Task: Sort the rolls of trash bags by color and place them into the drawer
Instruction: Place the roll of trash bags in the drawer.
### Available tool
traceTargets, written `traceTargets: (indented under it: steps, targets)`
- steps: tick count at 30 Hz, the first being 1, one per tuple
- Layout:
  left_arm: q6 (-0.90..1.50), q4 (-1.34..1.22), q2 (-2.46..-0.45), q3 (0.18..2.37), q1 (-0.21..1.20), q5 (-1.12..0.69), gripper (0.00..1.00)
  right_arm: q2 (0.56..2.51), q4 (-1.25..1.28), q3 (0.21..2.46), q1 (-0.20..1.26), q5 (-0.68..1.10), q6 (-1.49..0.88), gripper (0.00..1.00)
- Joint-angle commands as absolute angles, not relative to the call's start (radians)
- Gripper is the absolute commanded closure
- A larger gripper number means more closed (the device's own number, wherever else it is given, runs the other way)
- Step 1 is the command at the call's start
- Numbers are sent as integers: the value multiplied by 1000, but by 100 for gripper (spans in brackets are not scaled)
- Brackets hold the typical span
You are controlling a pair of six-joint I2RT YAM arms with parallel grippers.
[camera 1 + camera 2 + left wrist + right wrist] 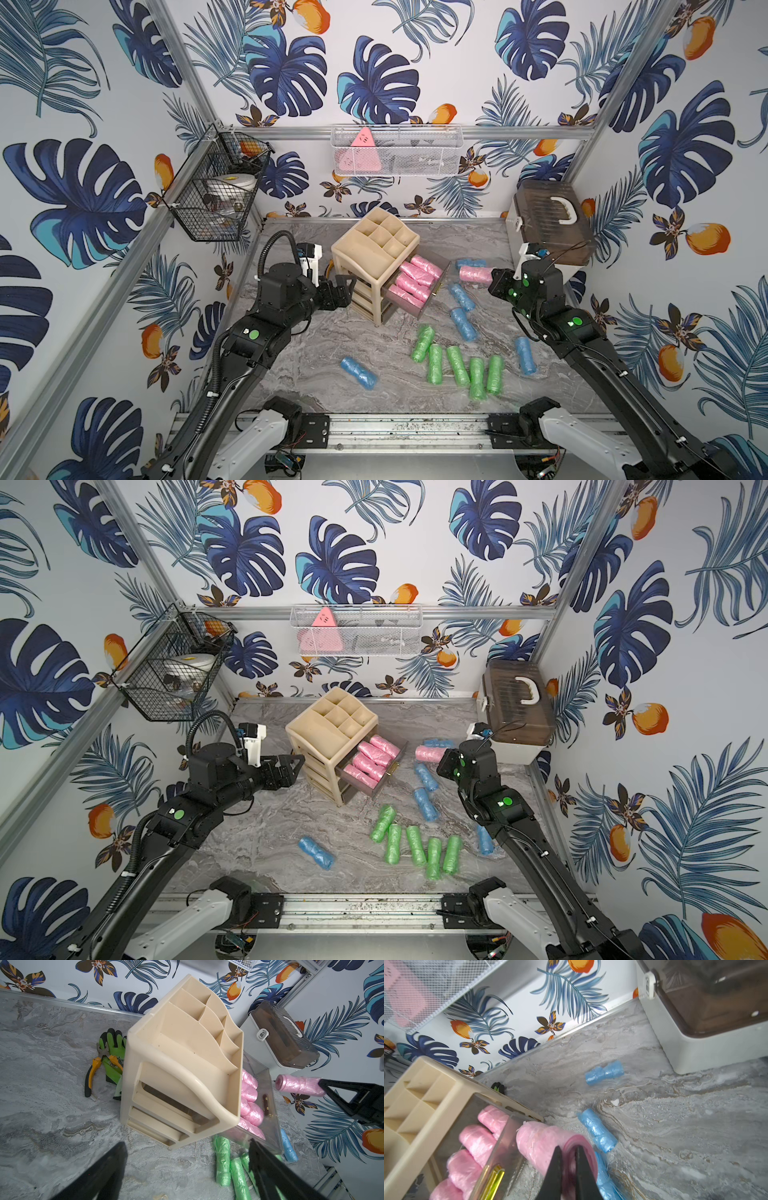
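Note:
A beige organizer [374,249] stands at the back of the table, its clear drawer [428,303] pulled out with several pink rolls [417,278] lying inside. My right gripper [494,279] is shut on the end of another pink roll [476,274] [542,1138], held just right of the drawer. In the right wrist view the right gripper [568,1149] pinches that roll's rim. Several green rolls [457,365] lie in a row at the front. Blue rolls [461,297] [358,372] are scattered about. My left gripper [349,289] [187,1142] stands open beside the organizer's left side, holding nothing.
A green work glove [112,1059] and orange-handled pliers [97,1068] lie behind the organizer. A white box with a brown lid [552,224] fills the back right corner. A black wire basket [216,187] and a white mesh basket [395,151] hang on the walls.

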State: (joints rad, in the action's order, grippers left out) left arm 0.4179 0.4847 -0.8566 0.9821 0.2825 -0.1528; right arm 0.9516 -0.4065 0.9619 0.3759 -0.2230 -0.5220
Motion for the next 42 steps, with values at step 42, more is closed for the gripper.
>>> traceTargets:
  steps: [42]
  targets:
    - [407,456,-842,975,279,-159,5,1374,-271,1210,782,-590,-657,100]
